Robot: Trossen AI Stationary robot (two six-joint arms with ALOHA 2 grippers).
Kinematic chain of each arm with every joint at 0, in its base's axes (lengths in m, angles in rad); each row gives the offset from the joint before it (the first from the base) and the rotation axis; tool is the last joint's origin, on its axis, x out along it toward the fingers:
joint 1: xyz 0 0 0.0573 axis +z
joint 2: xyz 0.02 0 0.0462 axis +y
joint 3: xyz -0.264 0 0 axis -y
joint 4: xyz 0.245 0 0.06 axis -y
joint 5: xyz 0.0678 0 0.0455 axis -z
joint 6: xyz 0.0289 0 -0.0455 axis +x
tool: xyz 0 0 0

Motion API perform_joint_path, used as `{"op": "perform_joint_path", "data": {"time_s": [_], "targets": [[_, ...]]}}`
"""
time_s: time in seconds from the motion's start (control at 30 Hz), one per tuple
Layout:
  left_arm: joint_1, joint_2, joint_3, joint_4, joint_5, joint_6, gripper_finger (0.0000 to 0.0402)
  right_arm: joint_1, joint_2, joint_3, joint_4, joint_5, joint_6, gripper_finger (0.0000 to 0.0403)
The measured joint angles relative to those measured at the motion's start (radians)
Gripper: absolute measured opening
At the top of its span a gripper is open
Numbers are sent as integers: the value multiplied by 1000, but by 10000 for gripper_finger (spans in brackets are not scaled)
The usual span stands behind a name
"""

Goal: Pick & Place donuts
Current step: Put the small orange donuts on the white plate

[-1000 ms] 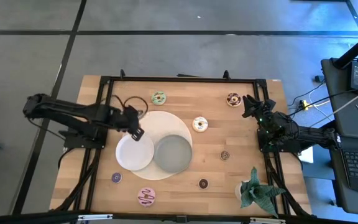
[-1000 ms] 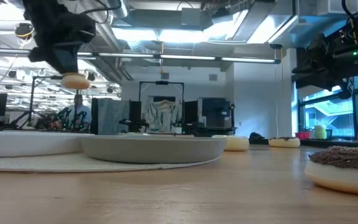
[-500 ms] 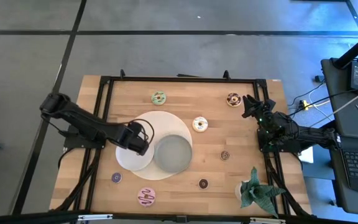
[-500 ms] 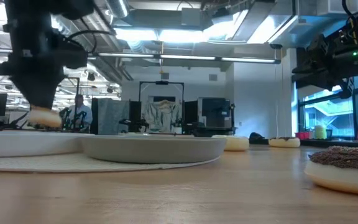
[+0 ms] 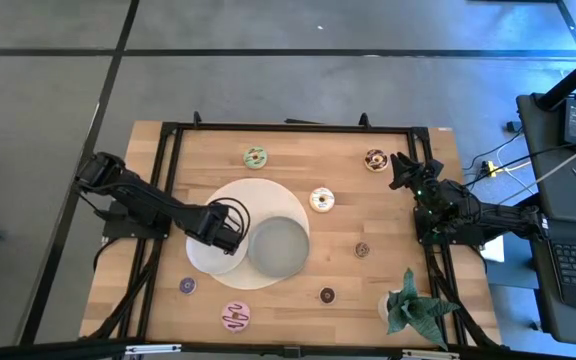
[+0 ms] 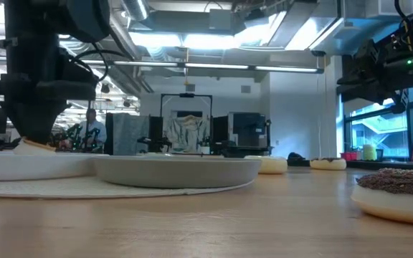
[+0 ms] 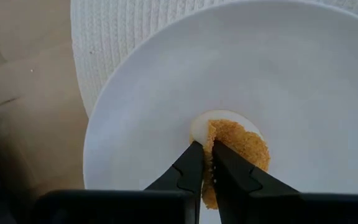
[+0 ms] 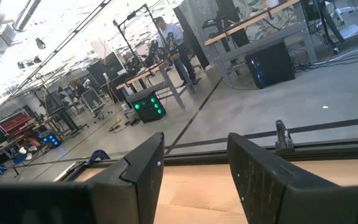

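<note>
Presently: left gripper (image 7: 205, 148) clamped on a small tan ring donut (image 7: 236, 144), resting on the round white plate (image 7: 303, 81) left of centre. Right gripper (image 8: 194, 152) parted, idle at the table's right edge.

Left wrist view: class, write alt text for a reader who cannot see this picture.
The left gripper is shut on a donut with a crumbly tan side, held on edge against a round white plate. The plate lies on a woven white mat on the wooden table.
</note>
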Motion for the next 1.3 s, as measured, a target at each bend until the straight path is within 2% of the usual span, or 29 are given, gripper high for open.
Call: {"op": "perform_joint_path", "data": {"time_s": [0.63, 1.0, 1.3], "targets": [[0, 0, 0, 0, 2, 36, 44, 0, 0, 0, 0, 0, 0, 178], [0, -1, 0, -7, 37, 36, 110, 0, 0, 0, 0, 0, 0, 178], [0, -8, 0, -34, 41, 37, 144, 0, 0, 0, 0, 0, 0, 178]]}}
